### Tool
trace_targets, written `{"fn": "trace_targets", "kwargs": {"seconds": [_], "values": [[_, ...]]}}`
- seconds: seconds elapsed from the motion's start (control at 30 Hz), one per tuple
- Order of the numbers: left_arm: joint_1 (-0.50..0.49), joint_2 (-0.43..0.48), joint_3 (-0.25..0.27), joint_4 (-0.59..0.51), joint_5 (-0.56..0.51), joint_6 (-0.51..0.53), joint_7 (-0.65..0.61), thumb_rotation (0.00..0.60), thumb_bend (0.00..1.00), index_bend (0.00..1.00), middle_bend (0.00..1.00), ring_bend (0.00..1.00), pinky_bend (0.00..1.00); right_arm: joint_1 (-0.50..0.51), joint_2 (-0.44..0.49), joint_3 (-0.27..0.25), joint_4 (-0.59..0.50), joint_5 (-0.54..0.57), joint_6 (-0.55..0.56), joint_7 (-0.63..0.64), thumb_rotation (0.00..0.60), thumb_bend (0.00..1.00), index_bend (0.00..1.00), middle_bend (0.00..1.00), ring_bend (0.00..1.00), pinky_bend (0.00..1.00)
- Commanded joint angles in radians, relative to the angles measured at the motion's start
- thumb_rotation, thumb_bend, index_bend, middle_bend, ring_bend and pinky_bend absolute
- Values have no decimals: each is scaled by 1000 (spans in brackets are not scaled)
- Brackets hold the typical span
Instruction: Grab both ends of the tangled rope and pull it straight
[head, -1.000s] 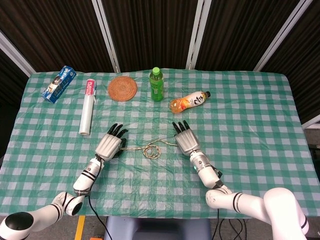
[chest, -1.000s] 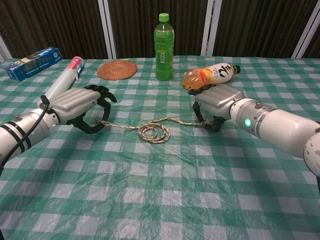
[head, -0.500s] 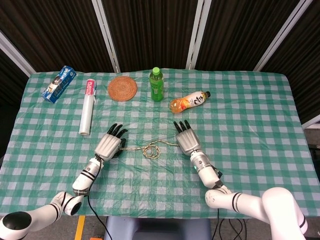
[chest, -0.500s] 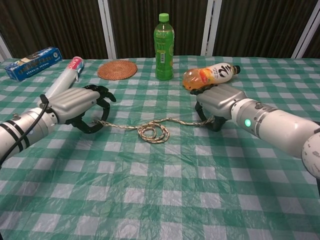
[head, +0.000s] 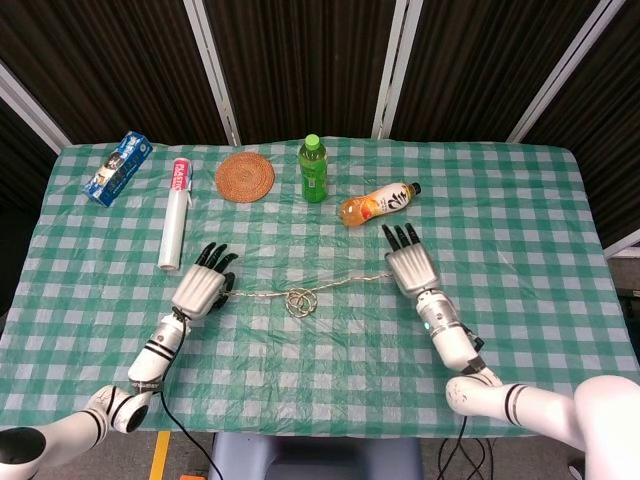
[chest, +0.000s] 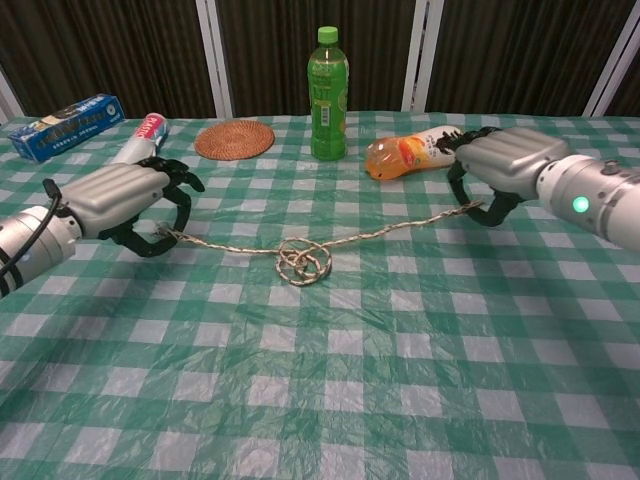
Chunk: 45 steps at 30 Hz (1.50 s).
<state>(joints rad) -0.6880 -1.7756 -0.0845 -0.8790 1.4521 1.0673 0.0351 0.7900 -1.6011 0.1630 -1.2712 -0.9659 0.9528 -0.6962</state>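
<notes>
The left hand (chest: 120, 200) and right hand (chest: 495, 170) are each pinching a rope (chest: 300, 258) end, stretching it; the knot between them is calling for further outward pulling.

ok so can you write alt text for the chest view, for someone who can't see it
Two robot hands, left hand and right hand, each hold one end of a rope stretched across a green checked tablecloth, with a small tangle in its middle. Behind stand a green bottle, a lying orange bottle and a woven coaster.
</notes>
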Motion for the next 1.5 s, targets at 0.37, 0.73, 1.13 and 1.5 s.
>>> {"fn": "trace_targets", "kwargs": {"seconds": [0.37,0.73,1.13,1.5], "values": [[75,39,36,-28,11,64,4,600,480,735,147,0,56,-113,156,-57,-29,-50,36,127,600,647,792,49,0,0],[111,81,29,-31,0,87,-3,600,477,736,149,0,57,-177,189,-94,23,-96,30,224,600,648,792,49,0,0],[128,99,21,10,-17,73,-34,600,478,738,154,0,57,-218,195,-104,78,-113,20,279,600,647,791,50,0,0],[139,89,20,78,-25,48,-68,600,478,738,154,0,57,-250,204,-95,134,-110,1,317,600,648,792,50,0,0]]}}
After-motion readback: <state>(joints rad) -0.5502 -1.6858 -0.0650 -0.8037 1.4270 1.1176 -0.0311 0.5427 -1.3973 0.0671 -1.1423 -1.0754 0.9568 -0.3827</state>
